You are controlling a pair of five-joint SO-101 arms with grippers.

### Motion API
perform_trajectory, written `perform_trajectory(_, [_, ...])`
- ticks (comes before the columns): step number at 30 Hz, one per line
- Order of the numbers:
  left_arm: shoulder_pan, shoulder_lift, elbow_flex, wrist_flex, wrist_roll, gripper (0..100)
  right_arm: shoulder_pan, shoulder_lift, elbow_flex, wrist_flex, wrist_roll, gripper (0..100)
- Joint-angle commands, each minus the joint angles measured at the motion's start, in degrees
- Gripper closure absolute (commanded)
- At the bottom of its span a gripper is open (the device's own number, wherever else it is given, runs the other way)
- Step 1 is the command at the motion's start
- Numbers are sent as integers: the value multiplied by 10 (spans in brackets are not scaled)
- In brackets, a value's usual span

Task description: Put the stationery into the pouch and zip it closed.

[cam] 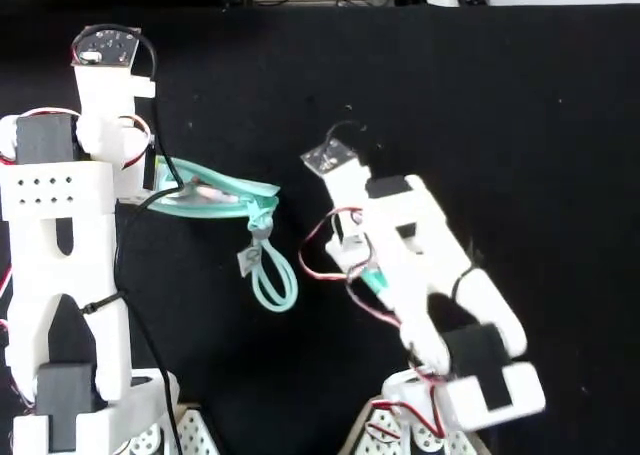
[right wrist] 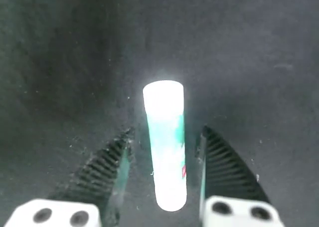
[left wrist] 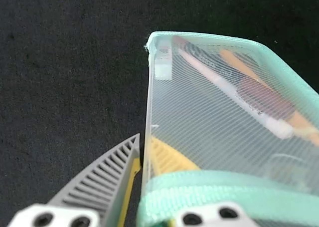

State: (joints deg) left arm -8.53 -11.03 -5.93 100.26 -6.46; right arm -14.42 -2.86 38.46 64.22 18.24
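Since the stick [right wrist: 164,142] sits squarely between the right fingers [right wrist: 112,167], I judge the coming move to be a simple squeeze. Those fingers stand apart, one on either side of it with a sliver of dark table [cam: 500,105] showing in each gap, touching nothing. Its long axis runs straight out from the wrist, in line with the fingers, so they would close across its narrow width. It is a short, round-ended cylinder, white with green bands and a speck of red, and it seems to lie flat on the table.

My left fingers [left wrist: 107,177] are clamped on one end of the pouch [cam: 215,197], holding it beside the left arm, well apart from the stick. It is clear mesh with mint trim and already has pens [left wrist: 234,95] inside, and its strap loop [cam: 272,275] trails toward the right arm. How far the zip stands open I cannot tell.
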Motion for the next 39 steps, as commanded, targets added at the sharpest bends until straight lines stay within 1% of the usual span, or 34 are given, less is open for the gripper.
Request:
perform_trajectory(1, [0, 6, 9, 4, -4, 970, -9, 36, -48, -1, 28, 820])
perform_trajectory(9, [0, 6, 9, 4, -4, 970, -8, 123, -124, -1, 32, 819])
perform_trajectory(17, [0, 6, 9, 4, -4, 970, -9, 137, -145, 2, 32, 826])
perform_trajectory(18, [0, 6, 9, 4, -4, 970, -8, 137, -145, 2, 32, 848])
perform_trajectory(21, [0, 6, 9, 4, -4, 970, -7, 134, -148, 4, 49, 995])
perform_trajectory(22, [0, 6, 9, 4, -4, 970, -5, 129, -148, 5, 53, 972])
perform_trajectory(23, [0, 6, 10, 4, -4, 970, -4, 117, -148, 7, 57, 986])
perform_trajectory(27, [0, 6, 10, 4, -4, 970, 6, 14, -145, 33, 73, 987])
perform_trajectory(32, [0, 6, 10, 4, -4, 970, -3, -204, -146, 72, 66, 987])
perform_trajectory(36, [0, 6, 10, 4, -4, 970, -59, -392, -150, 76, 6, 986])
perform_trajectory(39, [0, 6, 10, 4, -4, 970, -127, -519, -145, 34, -25, 986])
